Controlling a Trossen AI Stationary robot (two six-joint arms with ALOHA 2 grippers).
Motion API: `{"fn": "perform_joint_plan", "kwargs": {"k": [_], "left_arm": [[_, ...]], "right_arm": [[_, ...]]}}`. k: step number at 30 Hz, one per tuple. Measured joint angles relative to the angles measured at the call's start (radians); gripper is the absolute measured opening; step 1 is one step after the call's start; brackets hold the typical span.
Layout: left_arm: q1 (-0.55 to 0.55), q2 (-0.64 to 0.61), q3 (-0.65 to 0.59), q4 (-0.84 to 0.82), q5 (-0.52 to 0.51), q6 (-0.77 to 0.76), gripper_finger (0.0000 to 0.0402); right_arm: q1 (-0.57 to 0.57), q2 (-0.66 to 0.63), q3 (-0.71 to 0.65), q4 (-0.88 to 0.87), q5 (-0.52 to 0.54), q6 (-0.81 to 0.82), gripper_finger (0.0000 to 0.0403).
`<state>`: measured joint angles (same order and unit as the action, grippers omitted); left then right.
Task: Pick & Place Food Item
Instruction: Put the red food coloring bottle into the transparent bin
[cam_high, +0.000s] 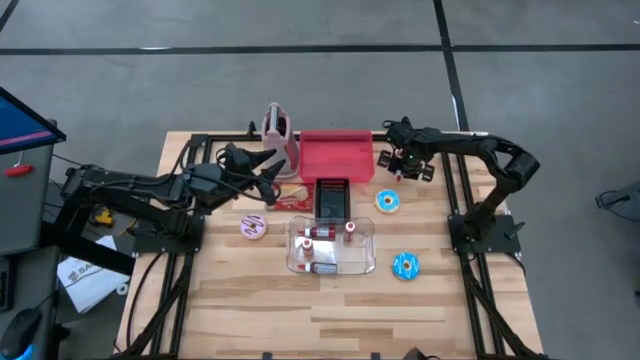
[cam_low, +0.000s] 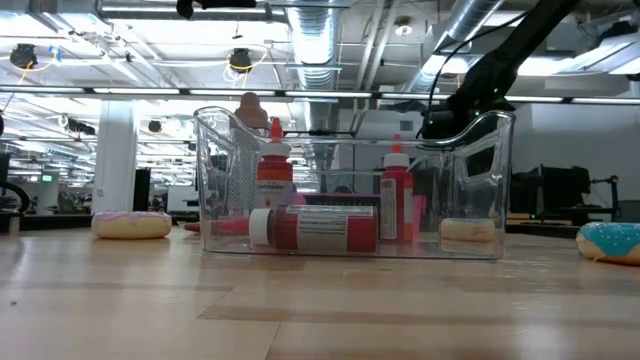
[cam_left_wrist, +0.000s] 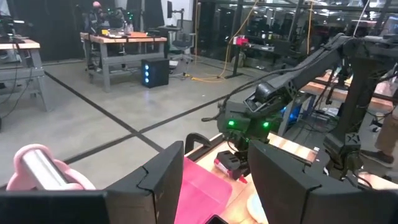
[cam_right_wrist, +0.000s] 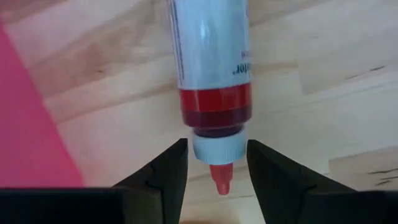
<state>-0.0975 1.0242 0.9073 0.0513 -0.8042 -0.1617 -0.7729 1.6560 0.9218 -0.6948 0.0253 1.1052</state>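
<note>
Clear bin (cam_high: 365, 262): holds red sauce bottles (cam_high: 322, 238).
Right gripper (cam_right_wrist: 216, 167): fingers spread around a white-capped bottle (cam_right_wrist: 213, 74).
Left gripper (cam_high: 268, 182): spread, empty.

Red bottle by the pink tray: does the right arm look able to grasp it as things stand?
Probably yes. The right gripper is open, its fingers either side of the red bottle at the cap, with bare table beside it and nothing in between.

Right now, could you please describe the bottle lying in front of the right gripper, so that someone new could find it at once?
Start at the pink tray at the table's far edge and go to its right side, where the right gripper hangs. Between its open fingers lies a small bottle on the bare wood. Unlike the bottles in the clear bin, it lies alone outside it, with a white cap and red tip.
</note>
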Motion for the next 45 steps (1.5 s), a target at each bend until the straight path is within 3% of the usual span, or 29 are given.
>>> {"fn": "perform_joint_plan", "kwargs": {"k": [12, 19, 26, 30, 35, 41, 45], "left_arm": [[0.000, -0.017, 0.000, 0.003, -0.002, 0.000, 0.0177], [0.000, -0.017, 0.000, 0.001, -0.002, 0.000, 0.0177], [0.000, -0.017, 0.000, 0.001, -0.002, 0.000, 0.0177], [-0.001, -0.017, 0.000, 0.001, -0.002, 0.000, 0.0177], [-0.006, -0.017, 0.000, 0.001, -0.002, 0.002, 0.0177], [-0.009, -0.017, 0.000, -0.017, -0.002, 0.021, 0.0177], [-0.009, -0.022, 0.000, -0.018, -0.002, 0.031, 0.0177]], "right_arm": [[-0.002, 0.034, 0.000, 0.037, 0.002, -0.016, 0.0154], [-0.017, 0.032, 0.000, 0.037, 0.002, -0.056, 0.0100], [0.023, 0.007, 0.000, 0.039, 0.002, -0.079, 0.0100], [0.073, -0.093, 0.000, 0.023, 0.018, -0.086, 0.0100], [0.165, -0.321, 0.000, 0.007, -0.005, -0.149, 0.0100], [0.420, -0.589, 0.000, 0.051, -0.165, -0.301, 0.0100], [0.605, -0.661, 0.000, 0.071, -0.218, -0.209, 0.0100]]}}
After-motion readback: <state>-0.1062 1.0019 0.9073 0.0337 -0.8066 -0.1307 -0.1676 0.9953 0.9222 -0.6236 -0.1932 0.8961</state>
